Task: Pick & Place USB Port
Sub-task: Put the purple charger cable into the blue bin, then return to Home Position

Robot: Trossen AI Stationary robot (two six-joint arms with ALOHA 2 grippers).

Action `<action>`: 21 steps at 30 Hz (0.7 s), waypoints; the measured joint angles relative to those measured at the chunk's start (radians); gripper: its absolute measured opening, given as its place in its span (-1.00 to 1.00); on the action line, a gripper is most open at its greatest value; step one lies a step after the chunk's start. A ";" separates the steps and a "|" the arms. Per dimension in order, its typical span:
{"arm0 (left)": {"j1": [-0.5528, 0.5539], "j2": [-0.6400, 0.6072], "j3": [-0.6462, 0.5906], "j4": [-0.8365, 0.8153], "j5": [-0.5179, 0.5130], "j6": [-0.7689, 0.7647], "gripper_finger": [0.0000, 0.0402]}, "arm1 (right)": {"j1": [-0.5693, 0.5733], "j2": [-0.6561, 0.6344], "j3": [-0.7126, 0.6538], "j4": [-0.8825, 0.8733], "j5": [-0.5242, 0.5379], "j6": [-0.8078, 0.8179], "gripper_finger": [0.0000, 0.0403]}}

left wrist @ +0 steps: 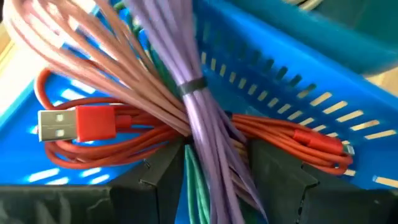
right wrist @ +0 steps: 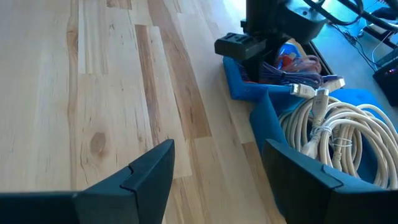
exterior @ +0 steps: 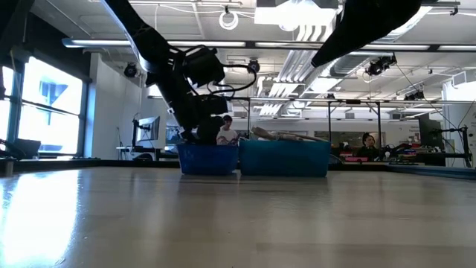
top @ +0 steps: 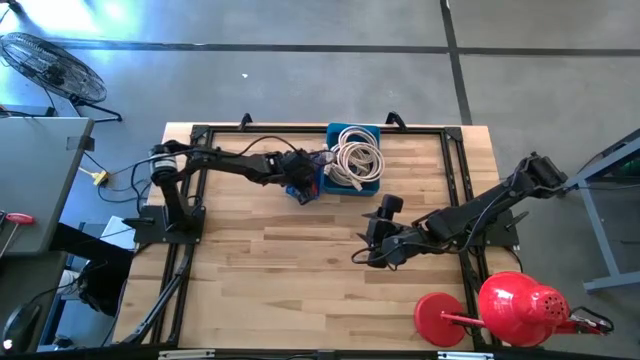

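A small blue bin (top: 305, 190) stands at the table's far middle, against the left side of a larger blue bin (top: 372, 187) holding coiled white cables (top: 355, 158). The small bin holds a red USB cable (left wrist: 93, 123), pink cables (left wrist: 93, 56) and a purple cable bundle (left wrist: 186, 56) bound by a black tie. My left gripper (left wrist: 217, 177) reaches down into the small bin and is open around the purple bundle; it also shows in the low view (exterior: 201, 130). My right gripper (top: 368, 245) is open and empty over the table's middle right, and shows in its wrist view (right wrist: 217, 155). My left gripper has the purple bundle (left wrist: 214, 165) between its two fingers (left wrist: 161, 174), a little past the black tie (left wrist: 193, 84), with green strands (left wrist: 194, 186) beside it. The fingers come from above, down into the bin. The bundle lies in the bin over the red cable.
A red lamp (top: 520, 305) on a round base stands at the table's near right corner. A black frame (top: 300, 130) runs around the table top. The bare wood of the table's near half (top: 280, 280) lies in front of the bins.
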 joint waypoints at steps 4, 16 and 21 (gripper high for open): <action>-0.001 0.007 0.012 0.000 0.005 0.000 -0.13 | 0.000 0.000 -0.023 0.022 0.000 -0.002 0.17; -0.002 -0.093 0.165 -0.355 -0.004 0.047 -0.13 | -0.002 0.000 -0.106 0.146 0.024 -0.055 0.17; -0.002 -0.092 0.240 -0.425 -0.007 0.082 -0.13 | -0.002 0.000 -0.106 0.170 0.000 -0.079 0.17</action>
